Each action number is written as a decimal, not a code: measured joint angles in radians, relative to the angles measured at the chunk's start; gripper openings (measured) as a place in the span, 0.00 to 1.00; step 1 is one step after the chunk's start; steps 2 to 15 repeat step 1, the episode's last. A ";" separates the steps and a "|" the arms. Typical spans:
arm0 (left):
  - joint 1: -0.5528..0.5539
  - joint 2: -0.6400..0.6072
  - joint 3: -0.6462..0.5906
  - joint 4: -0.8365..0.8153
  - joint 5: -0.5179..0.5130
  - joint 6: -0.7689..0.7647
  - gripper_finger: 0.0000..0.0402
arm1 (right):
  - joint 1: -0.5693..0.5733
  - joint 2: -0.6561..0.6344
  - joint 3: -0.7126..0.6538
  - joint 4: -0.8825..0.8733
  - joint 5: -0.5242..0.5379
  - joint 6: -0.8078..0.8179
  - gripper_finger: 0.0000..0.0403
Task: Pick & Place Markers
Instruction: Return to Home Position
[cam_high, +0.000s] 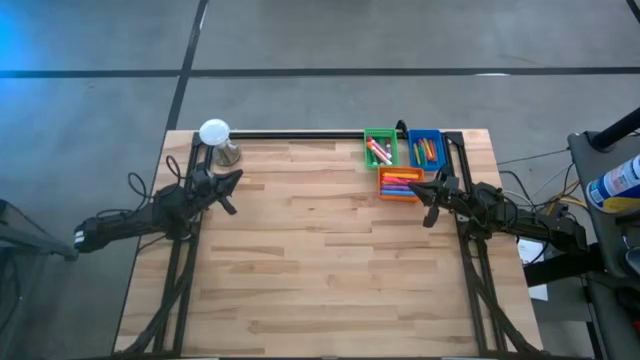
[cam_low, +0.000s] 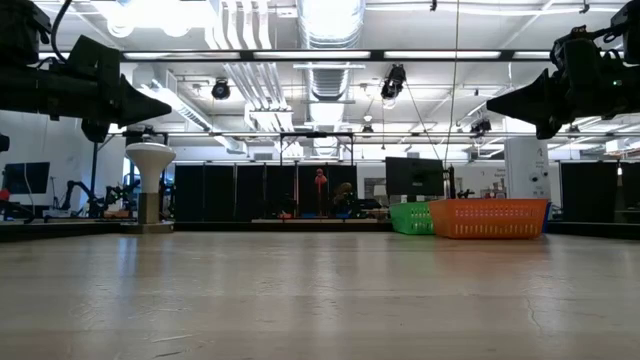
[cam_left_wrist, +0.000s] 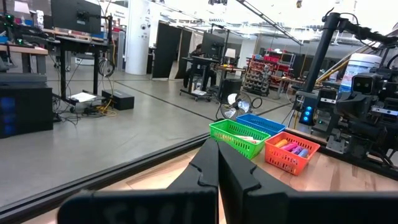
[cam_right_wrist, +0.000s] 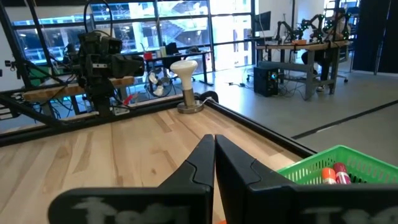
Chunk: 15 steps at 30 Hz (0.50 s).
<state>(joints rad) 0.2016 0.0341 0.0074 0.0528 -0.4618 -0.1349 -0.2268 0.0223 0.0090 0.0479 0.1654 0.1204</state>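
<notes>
The markers lie in three small bins at the table's far right: some in a green bin (cam_high: 380, 148), some in a blue bin (cam_high: 426, 148), and pink, purple and yellow ones (cam_left_wrist: 291, 148) in an orange bin (cam_high: 399, 184). My left gripper (cam_high: 238, 177) is shut and empty. It hangs level above the table's far left and points toward the bins. My right gripper (cam_high: 415, 188) is also shut and empty, level above the table, with its tips by the orange bin's right end. In the low view both grippers (cam_low: 165, 105) (cam_low: 492, 103) hang high above the tabletop.
A white mushroom-shaped stand (cam_high: 216, 138) sits at the table's far left corner, beyond my left gripper. A black rail (cam_high: 300, 134) runs along the far edge. The bare wooden tabletop (cam_high: 320, 260) stretches across the middle and near side.
</notes>
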 joint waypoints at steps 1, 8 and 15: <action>0.000 0.000 0.000 0.000 0.000 0.000 0.00 | 0.000 0.000 0.000 0.000 0.000 0.000 0.02; 0.000 0.000 0.000 0.000 0.000 0.000 0.00 | 0.000 0.000 0.000 0.000 0.000 0.000 0.02; 0.000 0.000 0.000 0.000 0.000 0.000 0.00 | 0.000 0.000 0.000 0.000 0.000 0.000 0.02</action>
